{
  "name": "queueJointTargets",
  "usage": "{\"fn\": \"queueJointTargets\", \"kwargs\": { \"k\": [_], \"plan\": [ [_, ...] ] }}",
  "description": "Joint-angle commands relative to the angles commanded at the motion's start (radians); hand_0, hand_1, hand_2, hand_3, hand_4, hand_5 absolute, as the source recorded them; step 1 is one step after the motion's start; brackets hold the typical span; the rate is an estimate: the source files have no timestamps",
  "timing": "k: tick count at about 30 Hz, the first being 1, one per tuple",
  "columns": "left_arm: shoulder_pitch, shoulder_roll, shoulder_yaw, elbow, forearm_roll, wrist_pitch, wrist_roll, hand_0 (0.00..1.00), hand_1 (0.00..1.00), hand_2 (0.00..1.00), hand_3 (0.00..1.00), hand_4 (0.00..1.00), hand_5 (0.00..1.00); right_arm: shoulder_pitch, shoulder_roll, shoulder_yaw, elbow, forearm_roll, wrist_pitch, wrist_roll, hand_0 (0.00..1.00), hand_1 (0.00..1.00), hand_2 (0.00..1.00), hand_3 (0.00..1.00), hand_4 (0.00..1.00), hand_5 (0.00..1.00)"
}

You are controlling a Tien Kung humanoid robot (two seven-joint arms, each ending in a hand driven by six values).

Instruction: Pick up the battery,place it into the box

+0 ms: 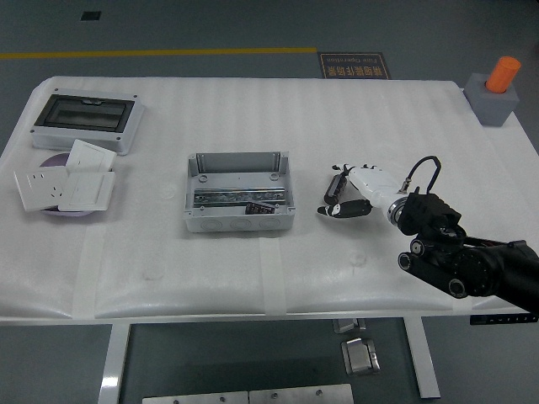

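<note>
A white bench (253, 269) holds all the things. The right hand (352, 192) is white and sits at the end of a black arm (472, 265) that comes in from the lower right. The hand lies low over the bench, right of the middle. The battery (336, 186) is a small dark tube, and it is right at the hand, on its left side. The fingers (333, 209) stand open around the battery, with dark tips showing just below it. The picture is too small to tell if they squeeze it tight or only touch it. The battery is at the bench top, and it is not in the box. The box (239, 193) is grey and open on top, and it stands near the middle of the bench, to the left of the hand, with a gap between them. Inside the box there is a metal rail and a small dark part near its front wall. At the far left corner lies a grey case with a dark window (85, 120). Just in front of it, some white wall sockets (64, 183) lie in a pile on a purple round plate (52, 162). At the far right corner stands a grey block (494, 98) with an orange tube (504, 74) sticking up from it. Past the bench the floor is grey, with a yellow line (160, 54) and a dark sign (354, 66) on it.
</note>
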Motion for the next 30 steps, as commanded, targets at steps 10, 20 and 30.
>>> {"fn": "queueJointTargets", "kwargs": {
  "k": [10,20,30],
  "plan": [
    [0.0,0.001,0.001,0.0,-0.002,0.003,-0.006,0.626,0.652,0.465,0.54,0.626,0.153,0.0,0.001,-0.014,-0.002,-0.002,-0.013,0.005,0.99,0.738,0.811,0.86,0.925,0.646],
    [0.001,-0.001,0.012,0.0,-0.011,0.004,-0.012,0.626,0.651,0.466,0.543,0.62,0.153,0.0,-0.006,-0.026,0.002,-0.024,-0.03,0.0,0.965,0.714,0.772,0.828,0.896,0.627],
    [-0.001,-0.001,0.022,0.0,-0.018,0.005,-0.017,0.625,0.649,0.467,0.543,0.618,0.155,0.006,-0.013,-0.044,0.006,-0.05,-0.044,-0.003,0.909,0.669,0.694,0.727,0.609,0.395]
  ]
}}
